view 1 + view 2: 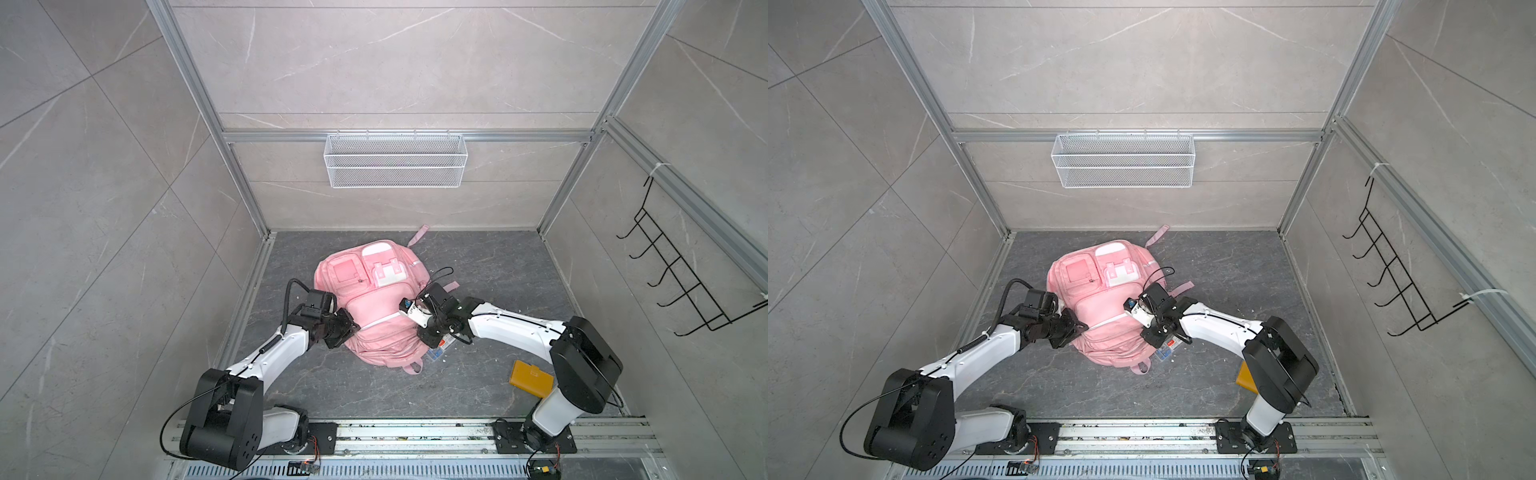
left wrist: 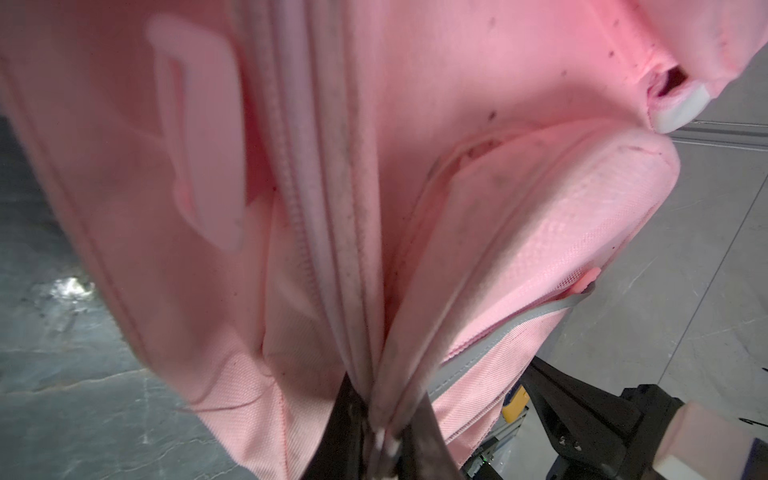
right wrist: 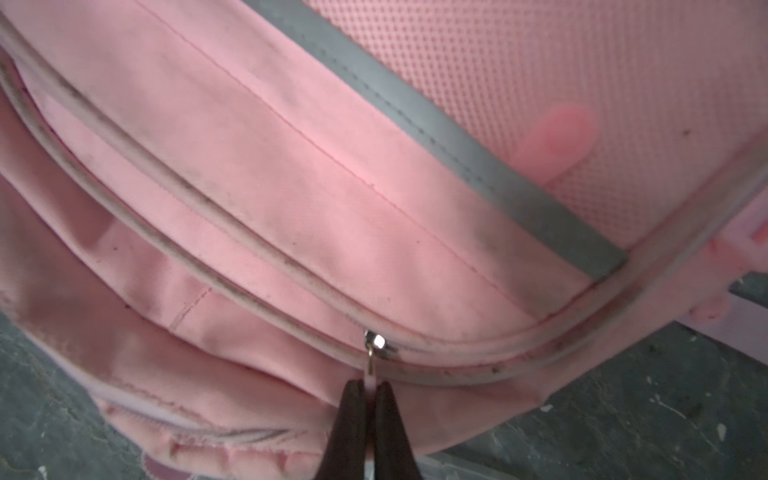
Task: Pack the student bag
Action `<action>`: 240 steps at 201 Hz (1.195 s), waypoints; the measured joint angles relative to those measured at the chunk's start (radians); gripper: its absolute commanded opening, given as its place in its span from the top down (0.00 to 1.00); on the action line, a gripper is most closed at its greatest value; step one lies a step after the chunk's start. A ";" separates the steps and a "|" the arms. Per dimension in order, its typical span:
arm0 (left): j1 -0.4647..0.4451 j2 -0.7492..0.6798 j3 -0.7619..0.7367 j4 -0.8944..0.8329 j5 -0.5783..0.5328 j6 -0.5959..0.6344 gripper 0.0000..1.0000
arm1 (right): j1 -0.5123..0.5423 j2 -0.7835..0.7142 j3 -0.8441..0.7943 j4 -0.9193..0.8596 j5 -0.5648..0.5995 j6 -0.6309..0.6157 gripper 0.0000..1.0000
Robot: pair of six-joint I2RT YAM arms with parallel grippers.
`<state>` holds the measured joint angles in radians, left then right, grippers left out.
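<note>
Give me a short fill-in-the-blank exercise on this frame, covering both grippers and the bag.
1. The right gripper is shut on the zip pull of the ____ student bag.
2. The left gripper is shut on a fold of fabric of the same ____.
3. The yellow case lies on the floor beside the ____ arm.
Missing words: pink; bag; right.

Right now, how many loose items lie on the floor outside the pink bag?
2: a clear case beside the bag, by the right gripper, and a yellow wallet by the right arm's base. Others may be hidden.
</note>
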<state>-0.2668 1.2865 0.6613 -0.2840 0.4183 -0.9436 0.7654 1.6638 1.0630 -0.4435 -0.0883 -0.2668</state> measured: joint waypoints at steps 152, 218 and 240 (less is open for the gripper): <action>-0.172 -0.157 0.126 -0.330 -0.246 0.196 0.06 | -0.074 0.139 0.176 -0.030 -0.061 0.196 1.00; -0.119 0.192 0.702 -0.485 -0.279 0.568 0.07 | -0.124 0.142 0.183 -0.034 -0.059 0.196 1.00; -0.110 0.399 0.797 -0.505 -0.235 0.632 0.10 | -0.125 0.148 0.214 -0.063 -0.061 0.196 1.00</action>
<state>-0.3767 1.6855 1.4578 -0.7887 0.1829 -0.3111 0.6403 1.8114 1.2774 -0.5068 -0.1490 -0.0704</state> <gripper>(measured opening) 0.916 0.061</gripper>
